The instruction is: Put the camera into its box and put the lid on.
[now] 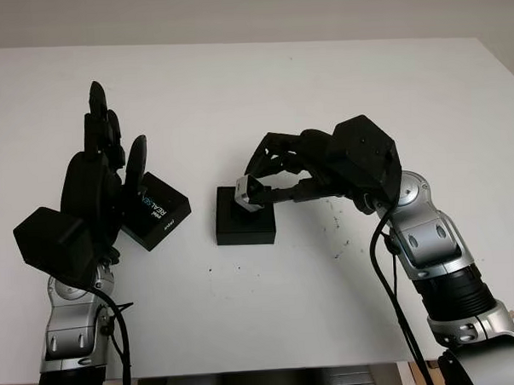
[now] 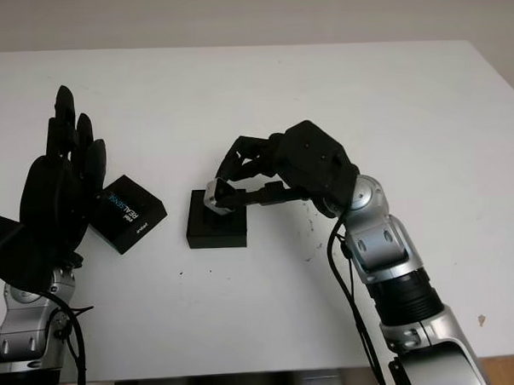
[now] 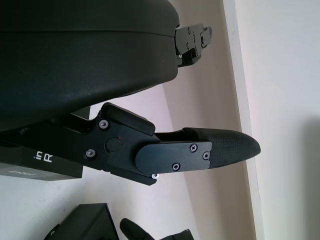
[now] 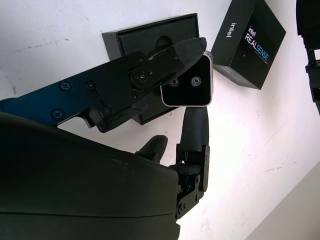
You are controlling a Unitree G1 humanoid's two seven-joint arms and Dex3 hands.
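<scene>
My right hand (image 1: 258, 186) is shut on the small silver-and-black camera (image 1: 248, 194) and holds it just above the open black box (image 1: 245, 224) in the middle of the table. In the right wrist view the camera (image 4: 187, 87) sits between my fingers (image 4: 170, 57), over the box (image 4: 145, 40). The black lid (image 1: 158, 211), printed with white and blue lettering, lies on the table left of the box. My left hand (image 1: 98, 178) is open and held about level beside the lid, partly covering its left side.
The white table (image 1: 338, 95) has a few small dark marks right of the box. Its front edge runs close to both arms' bases, and a pale wall stands behind its far edge.
</scene>
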